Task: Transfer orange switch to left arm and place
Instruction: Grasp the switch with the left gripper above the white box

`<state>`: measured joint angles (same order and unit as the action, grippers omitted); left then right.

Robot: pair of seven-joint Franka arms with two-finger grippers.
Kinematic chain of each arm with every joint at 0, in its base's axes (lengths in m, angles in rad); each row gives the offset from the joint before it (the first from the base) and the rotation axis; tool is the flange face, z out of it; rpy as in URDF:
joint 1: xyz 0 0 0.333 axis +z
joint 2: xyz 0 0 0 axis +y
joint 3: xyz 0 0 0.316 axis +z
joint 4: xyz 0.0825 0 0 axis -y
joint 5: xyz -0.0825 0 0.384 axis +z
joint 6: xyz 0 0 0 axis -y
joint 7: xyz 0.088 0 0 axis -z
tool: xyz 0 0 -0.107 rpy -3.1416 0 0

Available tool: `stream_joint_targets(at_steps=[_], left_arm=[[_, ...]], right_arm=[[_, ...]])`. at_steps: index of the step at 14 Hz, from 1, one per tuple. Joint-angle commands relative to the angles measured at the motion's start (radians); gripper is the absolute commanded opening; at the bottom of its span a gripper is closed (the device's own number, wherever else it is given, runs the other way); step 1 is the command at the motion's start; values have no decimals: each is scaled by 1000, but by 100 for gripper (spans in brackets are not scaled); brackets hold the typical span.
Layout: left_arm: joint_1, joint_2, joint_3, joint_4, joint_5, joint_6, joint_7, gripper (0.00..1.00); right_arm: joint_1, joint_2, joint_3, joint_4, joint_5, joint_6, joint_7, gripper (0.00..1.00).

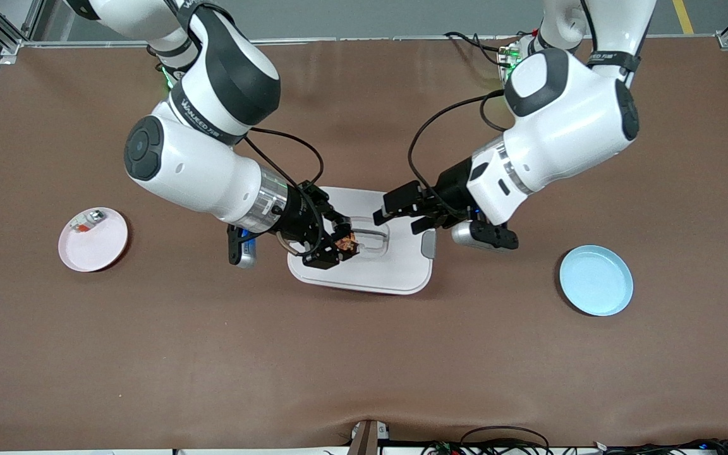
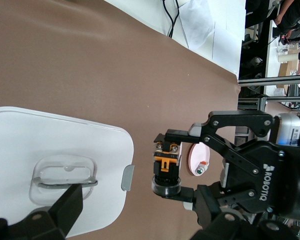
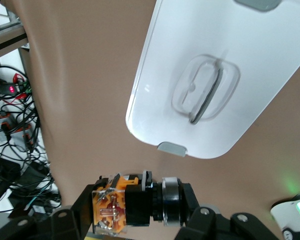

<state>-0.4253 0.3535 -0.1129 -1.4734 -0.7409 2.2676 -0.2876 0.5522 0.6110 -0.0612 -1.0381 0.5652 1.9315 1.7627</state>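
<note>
Overhead, two white robot arms reach toward each other above a brown table, and their grippers meet over the box [image 1: 370,268], a large white container with a recessed handle in its lid that sits mid-table. The right gripper [image 1: 343,243] hangs over the end of the box lid toward the right arm's end of the table, its fingers clamped on the orange switch [image 1: 346,242], a small black cylinder with orange markings. The switch is off the table, held in the air above the lid. In the right wrist view the switch [image 3: 135,202] lies sideways between the black fingers. In the left wrist view it [image 2: 167,170] shows pinched in the right gripper's fingertips, above the brown cloth just off the box's edge. The left gripper [image 1: 402,210] hovers over the lid's handle, fingers spread wide and holding nothing, a short gap away from the switch. A pink plate [image 1: 93,239] lies toward the right arm's end of the table with a small white-silver piece [image 1: 86,222] on it. A light blue plate [image 1: 596,280] lies toward the left arm's end
</note>
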Motion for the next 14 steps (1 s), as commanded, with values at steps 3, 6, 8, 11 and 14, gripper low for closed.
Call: stream_joint_targets(at_steps=[3, 6, 8, 11, 14], left_arm=[[-6, 59, 2, 48, -20, 18, 137, 100], [-6, 90, 2, 87, -21, 24, 160, 100], [-7, 97, 2, 93, -21, 27, 162, 100], [-12, 99, -11, 93, -21, 58, 162, 100], [-12, 105, -14, 93, -21, 69, 162, 100]], right_arm=[[-8, 20, 41, 49, 19, 21, 63, 0], [-8, 20, 50, 49, 19, 38, 70, 0], [-8, 20, 52, 50, 19, 47, 70, 0], [-6, 20, 52, 55, 19, 52, 70, 0], [-8, 20, 67, 55, 19, 89, 70, 0]])
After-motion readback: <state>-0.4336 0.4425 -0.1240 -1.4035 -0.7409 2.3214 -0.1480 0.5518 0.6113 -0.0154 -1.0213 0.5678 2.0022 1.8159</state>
